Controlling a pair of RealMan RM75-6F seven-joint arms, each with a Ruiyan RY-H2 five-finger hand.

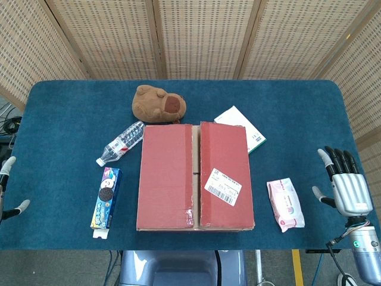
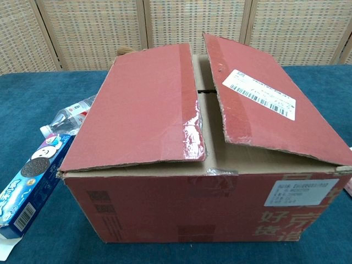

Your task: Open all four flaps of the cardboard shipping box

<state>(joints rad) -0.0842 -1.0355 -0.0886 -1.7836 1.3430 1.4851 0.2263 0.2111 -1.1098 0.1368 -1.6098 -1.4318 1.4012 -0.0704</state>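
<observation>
The red cardboard shipping box (image 1: 195,176) sits in the middle of the blue-covered counter (image 1: 65,113), near its front edge. Its two long top flaps, the left flap (image 2: 140,107) and the right flap (image 2: 269,102), are down but not flat: the chest view shows them slightly raised, with a gap along the centre seam and torn clear tape (image 2: 193,132) at the front. A white shipping label (image 1: 222,186) is stuck on the right flap.

Over at the right edge of the counter, the right hand (image 1: 344,185) hovers well clear of the box, fingers (image 1: 337,159) spread and released, grasping nothing. At the far left, only a couple of fingertips of the left hand (image 1: 7,187) peek into the head view, apart and empty as far as can be seen.

Around the box: a brown plush toy (image 1: 158,103) just behind it, a clear plastic water bottle (image 1: 121,143) and a blue cookie carton (image 1: 106,197) to the left, a white flat packet (image 1: 245,127) touching its back right corner, and a pink wet-wipes pack (image 1: 285,204) to the right.
</observation>
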